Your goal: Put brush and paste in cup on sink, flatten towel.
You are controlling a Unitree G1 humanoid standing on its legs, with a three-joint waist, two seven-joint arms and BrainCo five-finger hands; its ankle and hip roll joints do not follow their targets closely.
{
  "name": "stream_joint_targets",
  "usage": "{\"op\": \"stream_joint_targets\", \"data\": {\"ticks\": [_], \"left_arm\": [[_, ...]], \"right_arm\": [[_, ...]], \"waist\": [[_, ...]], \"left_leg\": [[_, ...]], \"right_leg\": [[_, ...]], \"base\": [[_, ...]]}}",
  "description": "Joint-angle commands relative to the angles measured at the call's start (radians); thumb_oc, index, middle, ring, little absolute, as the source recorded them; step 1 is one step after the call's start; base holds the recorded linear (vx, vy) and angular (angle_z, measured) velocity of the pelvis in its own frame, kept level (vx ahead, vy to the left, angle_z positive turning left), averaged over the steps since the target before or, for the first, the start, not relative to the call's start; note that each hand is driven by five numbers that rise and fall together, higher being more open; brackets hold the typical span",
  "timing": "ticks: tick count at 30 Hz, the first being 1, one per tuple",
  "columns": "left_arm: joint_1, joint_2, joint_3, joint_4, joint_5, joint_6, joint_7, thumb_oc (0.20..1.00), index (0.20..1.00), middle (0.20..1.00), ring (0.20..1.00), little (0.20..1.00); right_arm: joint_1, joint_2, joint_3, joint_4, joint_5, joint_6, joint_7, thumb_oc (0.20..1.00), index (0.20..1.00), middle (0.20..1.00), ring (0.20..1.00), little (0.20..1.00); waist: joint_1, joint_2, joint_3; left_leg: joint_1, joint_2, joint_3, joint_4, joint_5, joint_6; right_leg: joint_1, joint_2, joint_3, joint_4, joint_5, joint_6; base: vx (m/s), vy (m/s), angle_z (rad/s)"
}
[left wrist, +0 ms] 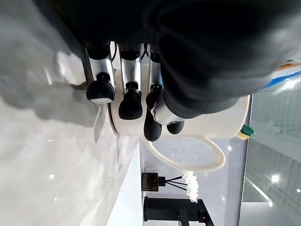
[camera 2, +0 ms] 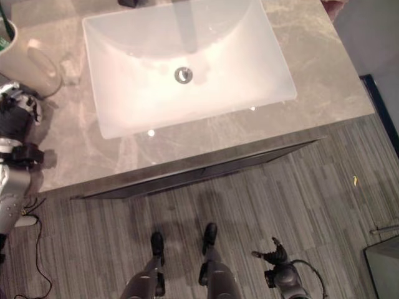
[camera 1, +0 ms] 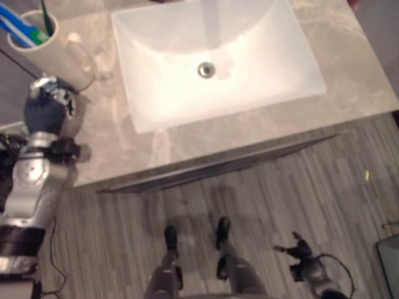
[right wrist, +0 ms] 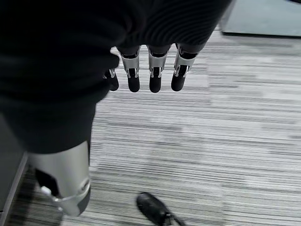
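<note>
While your left hand (camera 1: 48, 103) is hovering at the counter's left end, its fingers (left wrist: 130, 96) are nearly closed, holding nothing; they are sitting just beside the cream ceramic mug with a looped side handle (camera 1: 56, 53), and I cannot tell whether they are touching it. That mug is standing upright on the grey marbled stone countertop (camera 1: 249, 134), left of the white rectangular basin (camera 1: 218, 56). A blue-and-white tube (camera 1: 15, 28) and a green-tipped stick, likely the brush (camera 1: 47, 22), are already poking out of its mouth.

Handling, as a judgement: the mug is looking rigid, glazed and probably slick, somewhat top-heavy with tall things leaning in it, and breakable on stone. If you are moving it, you are better off wrapping the body low or hooking the handle, not nudging the rim.

Your right hand (right wrist: 150, 70) is dangling over the grey striped floor (right wrist: 211, 155), fingers straight and relaxed, carrying nothing.

No towel is visible on the counter from here.
</note>
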Motion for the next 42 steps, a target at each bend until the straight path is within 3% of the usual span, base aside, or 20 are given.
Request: {"op": "stream_joint_targets", "data": {"ticks": [1, 11, 27, 31, 37, 42], "left_arm": [[-0.086, 0.081, -0.002, 0.042, -0.037, -0.071, 0.045, 0.2, 0.2, 0.2, 0.2, 0.2], [-0.275, 0.164, -0.078, 0.163, -0.057, -0.087, 0.09, 0.2, 0.2, 0.2, 0.2, 0.2], [-0.745, 0.304, -0.373, 0.529, -0.124, -0.048, 0.077, 0.2, 0.2, 0.2, 0.2, 0.2], [-0.811, 0.298, -0.41, 0.608, -0.13, -0.036, 0.068, 0.2, 0.2, 0.2, 0.2, 0.2], [-0.708, 0.264, -0.368, 0.517, -0.114, -0.049, 0.06, 0.2, 0.2, 0.2, 0.2, 0.2], [-0.404, 0.291, -0.217, 0.316, -0.09, -0.064, 0.026, 0.2, 0.2, 0.2, 0.2, 0.2]], "right_arm": [[-0.002, -0.047, 0.017, -0.015, 0.002, 0.002, -0.03, 1.0, 1.0, 1.0, 1.0, 1.0], [-0.004, -0.059, 0.023, -0.025, 0.001, 0.005, -0.035, 1.0, 1.0, 1.0, 1.0, 1.0], [-0.009, -0.124, 0.075, -0.158, -0.036, -0.014, -0.028, 1.0, 1.0, 1.0, 1.0, 1.0], [-0.011, -0.141, 0.103, -0.159, -0.076, -0.014, -0.026, 1.0, 1.0, 1.0, 1.0, 1.0], [-0.015, -0.122, 0.116, -0.067, -0.078, -0.003, -0.026, 1.0, 1.0, 1.0, 1.0, 1.0], [0.025, -0.127, 0.08, -0.067, -0.093, 0.001, -0.019, 1.0, 1.0, 1.0, 1.0, 1.0]], "waist": [[-0.027, -0.001, -0.019], [-0.044, -0.014, -0.014], [-0.077, -0.019, -0.015], [-0.079, -0.021, -0.015], [-0.068, -0.019, -0.012], [-0.041, -0.012, -0.021]], "left_leg": [[-0.063, 0.025, -0.074, 0.011, 0.014, -0.002], [-0.107, 0.028, -0.074, 0.011, 0.014, -0.003], [-0.199, 0.025, -0.088, 0.011, 0.029, -0.007], [-0.213, 0.024, -0.085, 0.011, 0.03, -0.005], [-0.19, 0.019, -0.082, 0.011, 0.023, -0.003], [-0.14, 0.018, -0.077, 0.011, 0.012, 0.001]], "right_leg": [[0.016, -0.058, -0.025, -0.002, -0.022, 0.12], [-0.032, -0.053, -0.018, -0.002, -0.01, 0.128], [-0.123, -0.046, 0.004, -0.002, 0.02, 0.15], [-0.141, -0.043, 0.011, -0.002, 0.028, 0.154], [-0.119, -0.048, 0.011, -0.002, 0.02, 0.149], [-0.067, -0.057, -0.007, -0.002, 0.009, 0.143]], "base": [[0.04, 0.024, 0.03], [0.03, 0.013, -0.02], [0.02, 0.014, 0.0], [-0.01, 0.023, -0.08], [-0.02, 0.001, -0.05], [-0.03, -0.003, -0.01]]}}
